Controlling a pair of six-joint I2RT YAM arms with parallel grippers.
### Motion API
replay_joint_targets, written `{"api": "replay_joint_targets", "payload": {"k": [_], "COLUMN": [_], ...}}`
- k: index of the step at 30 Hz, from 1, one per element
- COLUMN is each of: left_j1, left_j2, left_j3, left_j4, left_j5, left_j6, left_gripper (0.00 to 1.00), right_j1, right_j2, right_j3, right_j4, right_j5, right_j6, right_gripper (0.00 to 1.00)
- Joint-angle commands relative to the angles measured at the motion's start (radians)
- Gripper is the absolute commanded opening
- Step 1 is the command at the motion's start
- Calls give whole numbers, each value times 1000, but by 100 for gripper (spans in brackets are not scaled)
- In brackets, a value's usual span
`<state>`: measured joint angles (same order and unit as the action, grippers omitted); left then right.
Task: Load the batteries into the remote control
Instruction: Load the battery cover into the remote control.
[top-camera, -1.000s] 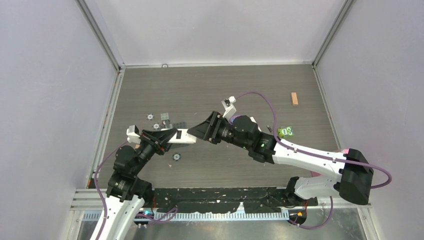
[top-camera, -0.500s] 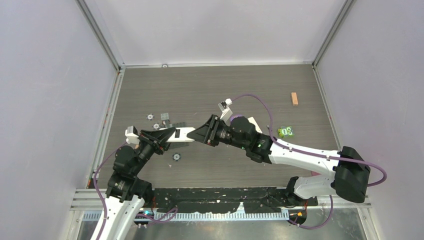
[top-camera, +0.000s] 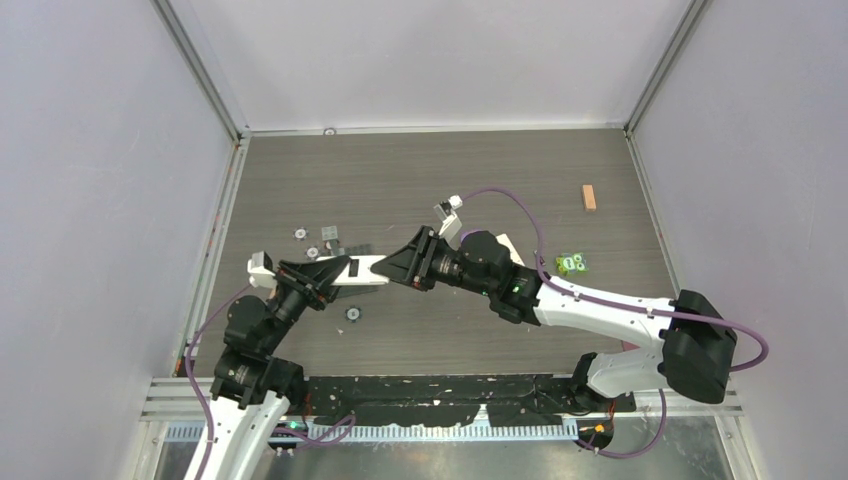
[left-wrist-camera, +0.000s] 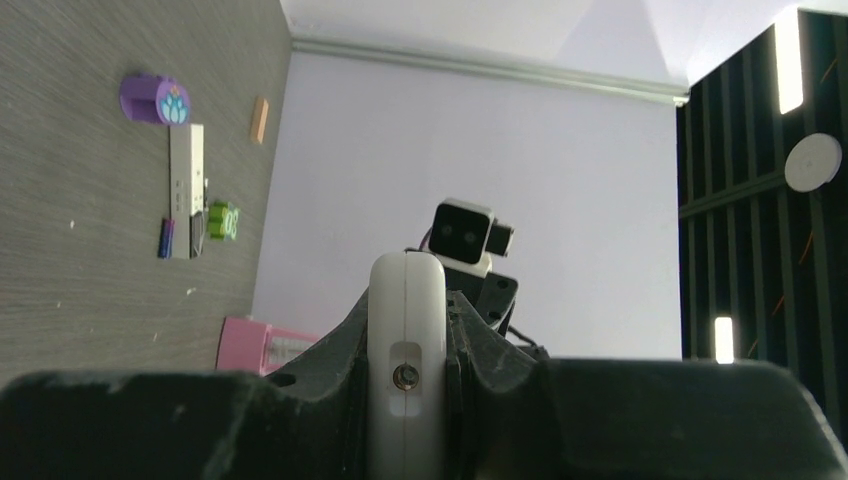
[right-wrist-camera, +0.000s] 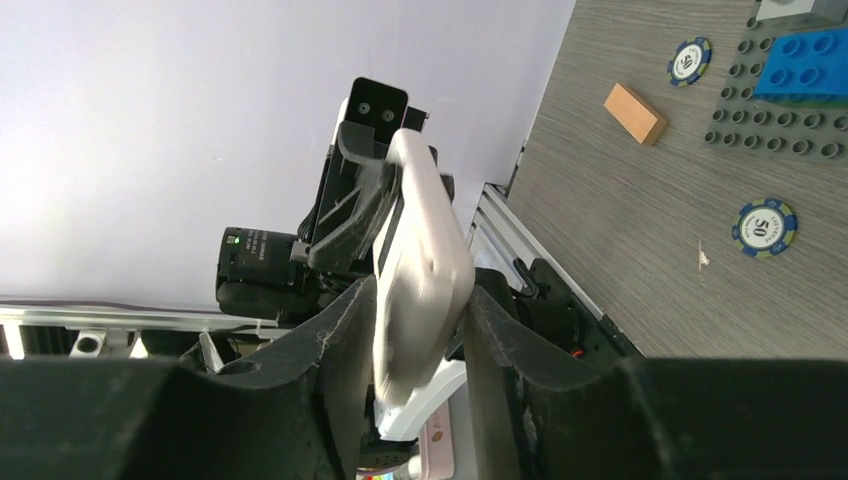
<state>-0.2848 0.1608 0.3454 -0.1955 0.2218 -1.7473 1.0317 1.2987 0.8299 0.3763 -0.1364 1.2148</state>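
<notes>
over table (top-camera: 430, 170): left pincer (left-wrist-camera: 407, 335) and right pincer (right-wrist-camera: 420, 310) both clamped on opposite ends of white remote (right-wrist-camera: 425, 250), midair. actual remote control (left-wrist-camera: 185, 180) held up off table, blue-purple battery (left-wrist-camera: 166, 238) lying on table. looks light, stiff, slick plastic imo, grab across long edges mid-body.

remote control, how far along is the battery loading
Done: the remote control is up off the table, left gripper shut on one end. In hand: right gripper pinching the other end. Left: a blue-purple battery lies on the table, not loaded.
</notes>
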Motion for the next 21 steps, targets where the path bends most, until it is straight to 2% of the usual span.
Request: {"api": "replay_joint_targets", "payload": {"k": [1, 4, 11, 15, 21], "left_j1": [-8, -8, -8, -8, -8], "left_j2": [-1, 12, 11, 12, 28], "left_j3": [30, 33, 34, 30, 35], "left_j4": [62, 74, 69, 59, 41], "left_j5": [95, 102, 97, 87, 67], "left_j6": [19, 19, 26, 27, 17], "left_gripper": [0, 0, 0, 0, 0], "right_j1": [-5, -4, -4, -4, -4], "right_j2": [14, 19, 21, -1, -42], "right_j3": [13, 14, 9, 5, 22], "right_j4": [64, 62, 70, 82, 25], "right_j5": [2, -1, -1, -14, -48], "right_j6": [-20, -30, -37, -63, -164], "right_gripper": [44, 48, 49, 62, 73]}}
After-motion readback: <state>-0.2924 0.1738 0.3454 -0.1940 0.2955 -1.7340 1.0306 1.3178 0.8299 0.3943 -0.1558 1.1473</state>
